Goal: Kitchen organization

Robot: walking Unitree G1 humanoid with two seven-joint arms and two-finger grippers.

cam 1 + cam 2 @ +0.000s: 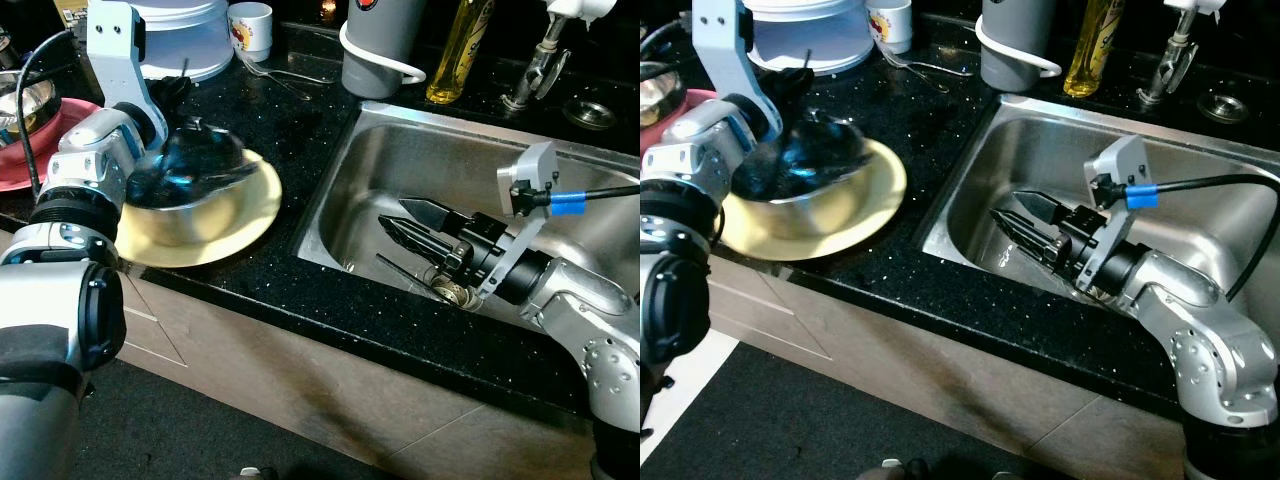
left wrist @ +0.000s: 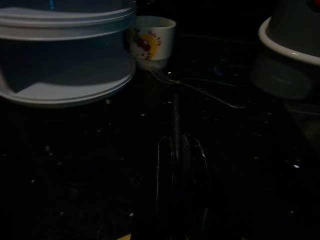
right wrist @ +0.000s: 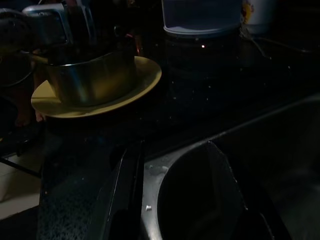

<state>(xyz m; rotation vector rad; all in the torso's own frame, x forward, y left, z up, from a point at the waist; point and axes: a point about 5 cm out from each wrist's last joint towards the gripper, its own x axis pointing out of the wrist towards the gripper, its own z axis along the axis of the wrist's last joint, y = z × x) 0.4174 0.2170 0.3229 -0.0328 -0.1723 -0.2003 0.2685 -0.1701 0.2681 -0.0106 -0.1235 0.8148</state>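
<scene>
A steel bowl stands on a yellow plate on the black counter left of the sink. My left gripper hovers just behind the bowl's far rim. Its fingers are closed together on a thin dark utensil handle that sticks out beyond them. My right gripper is above the sink near the drain. It is open, points toward the sink's left wall, and has nothing between its fingers.
Along the back of the counter stand a white lidded container, a printed mug, a grey jug and an oil bottle. A fork lies near the mug. The tap rises behind the sink. A red plate sits far left.
</scene>
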